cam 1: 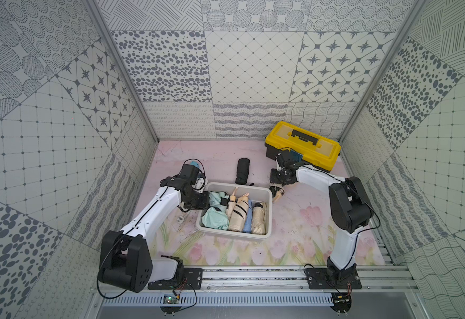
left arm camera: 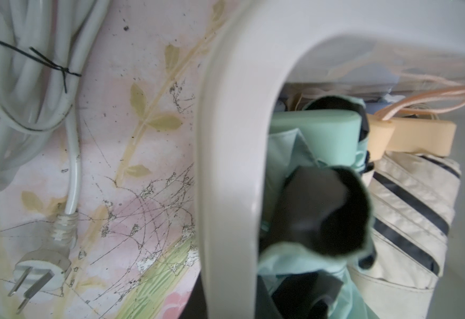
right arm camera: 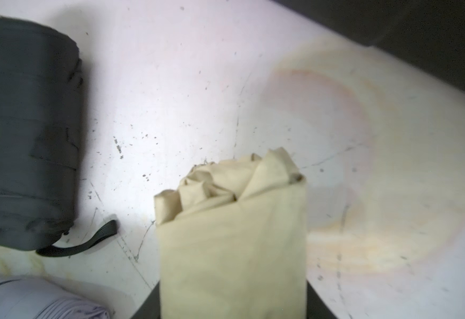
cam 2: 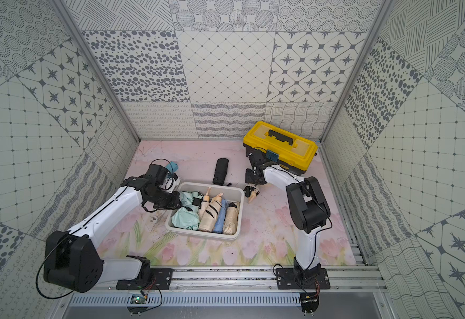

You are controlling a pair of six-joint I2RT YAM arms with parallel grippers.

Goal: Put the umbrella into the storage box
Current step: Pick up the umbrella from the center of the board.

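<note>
Beige umbrella fills the right wrist view, pinched in the right end effector on the table just beside the storage box, whose rim the left end effector clamps; grasp step, next likely a lift clear of that rim, then lowering inside.
</note>
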